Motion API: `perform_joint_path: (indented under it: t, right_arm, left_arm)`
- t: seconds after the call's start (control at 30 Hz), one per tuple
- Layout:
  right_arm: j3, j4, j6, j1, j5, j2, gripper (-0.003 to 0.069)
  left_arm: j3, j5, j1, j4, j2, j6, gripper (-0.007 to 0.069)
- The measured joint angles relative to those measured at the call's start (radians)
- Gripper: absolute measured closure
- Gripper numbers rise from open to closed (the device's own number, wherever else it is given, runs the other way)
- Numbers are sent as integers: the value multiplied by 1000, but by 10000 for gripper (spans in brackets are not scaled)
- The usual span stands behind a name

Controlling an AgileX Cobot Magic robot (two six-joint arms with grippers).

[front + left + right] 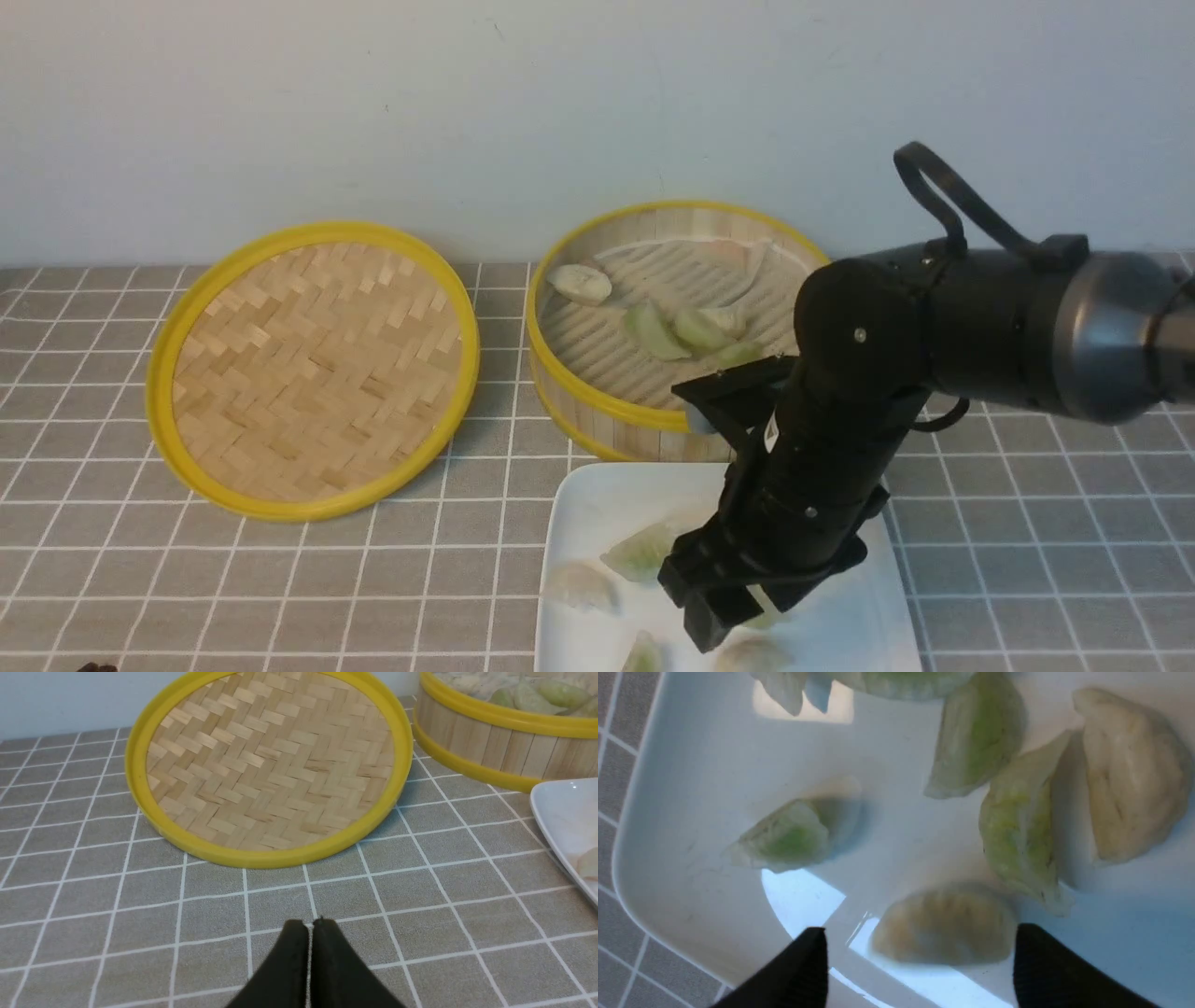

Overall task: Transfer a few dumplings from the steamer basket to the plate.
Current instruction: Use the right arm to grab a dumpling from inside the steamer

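**Right hand opened above dumplings on the plate**

In the front view, the right hand (733, 611) is held low over the white plate (583, 495), and part of the plate is hidden by it. Green and off-white dumplings (642, 553) are spread on the plate. More dumplings, both green and off-white, are contained in the steamer basket (611, 411), which is placed just behind the plate on the tiled bench (373, 597); one off-white piece is seen by the basket's left wall. The woven lid (317, 373) is set to the left of the basket.

In the left wrist view, the fingertips of the left hand (312, 926) are brought together, with nothing seen gripped. The lid and parts of the basket and plate are also shown.

In the right wrist view, the right hand's jaws are parted. One off-white dumpling (945, 928) is seen between the tips, apparently ungripped. Green dumplings and another off-white one are shown farther from the tips, all on the plate.
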Motion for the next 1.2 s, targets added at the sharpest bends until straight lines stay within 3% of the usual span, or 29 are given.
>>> perform_joint_path:
  t: [0.1, 0.27, 0.37, 0.63, 1.1, 1.2]
  right_arm:
    - [-105, -33, -2, 0, 50, 0, 14]
    - [-335, -213, 63, -36, 40, 29, -27]
    - [-474, -289, 73, -99, 76, 105, -11]
    - [-761, -313, -13, -192, 148, 403, 88]
    - [-854, -272, -91, -193, 149, 559, 115]
    - [-857, -267, -91, -194, 148, 567, 173]
  left_arm:
    - [0, 0, 0, 0, 0, 0, 629]
    - [0, 0, 0, 0, 0, 0, 629]
    - [0, 0, 0, 0, 0, 0, 629]
    - [0, 0, 0, 0, 0, 0, 629]
    - [0, 0, 0, 0, 0, 0, 629]
    - [0, 0, 0, 0, 0, 0, 629]
